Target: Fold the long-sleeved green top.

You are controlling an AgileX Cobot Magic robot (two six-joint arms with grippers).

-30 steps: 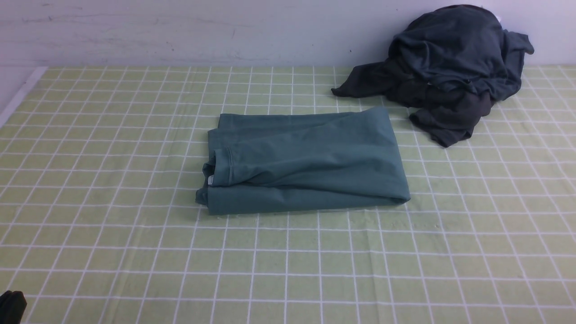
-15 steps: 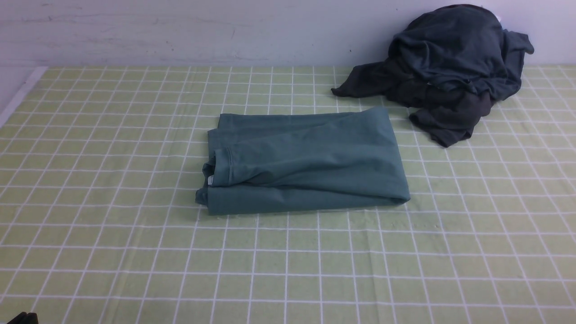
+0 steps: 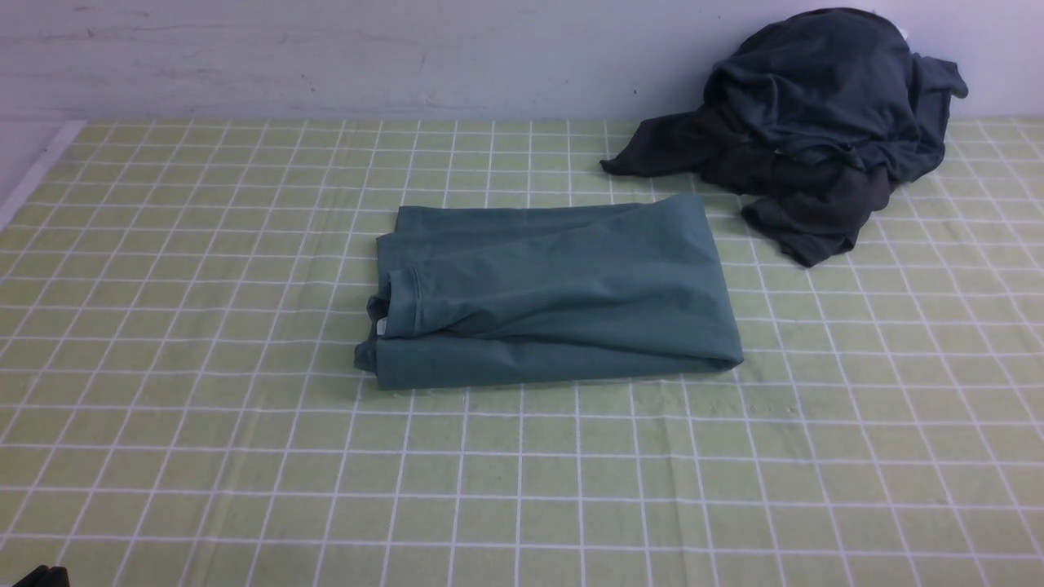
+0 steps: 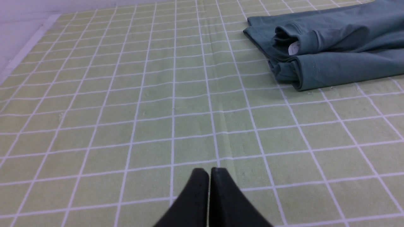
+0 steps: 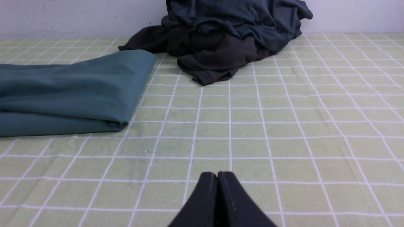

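Green top (image 3: 550,293) folded, well ahead of both grippers; left gripper (image 4: 209,171) and right gripper (image 5: 217,176) closed, empty.

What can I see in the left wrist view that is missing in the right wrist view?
Only the left wrist view shows the white neck label and the shut left gripper. Only the right wrist view shows the dark garment pile and the shut right gripper. Both show the folded green top on the checked cloth.
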